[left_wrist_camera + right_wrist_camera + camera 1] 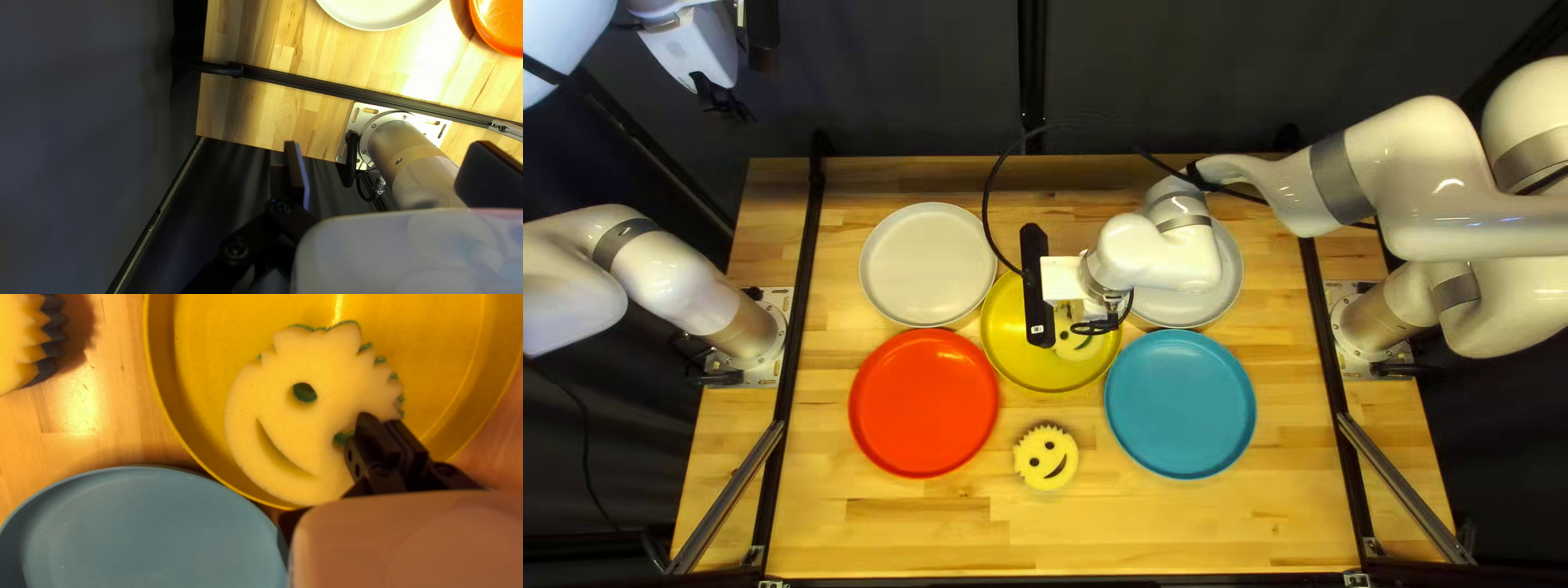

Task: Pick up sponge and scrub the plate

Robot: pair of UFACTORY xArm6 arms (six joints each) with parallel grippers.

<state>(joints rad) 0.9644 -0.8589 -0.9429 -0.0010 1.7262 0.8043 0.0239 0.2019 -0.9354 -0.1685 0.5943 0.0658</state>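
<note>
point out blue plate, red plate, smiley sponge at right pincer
Blue plate [1179, 404]: top left view, middle of its base.
Red plate [924, 403]: top left view, middle of its base.
Smiley sponge [305, 430]: right wrist view, middle of its face.

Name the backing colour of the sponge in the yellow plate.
The backing is dark green, clearest in the right wrist view.

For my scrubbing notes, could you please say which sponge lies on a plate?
The green-backed sponge, in the yellow plate; the dark-backed sponge lies on the table.

My right gripper [1097, 308], jaws together, hangs over 1 smiling sponge [283, 419] in a yellow plate [201, 365]; nearby, 1 blue plate [147, 522], 1 jagged-edged sponge [13, 343].
</note>
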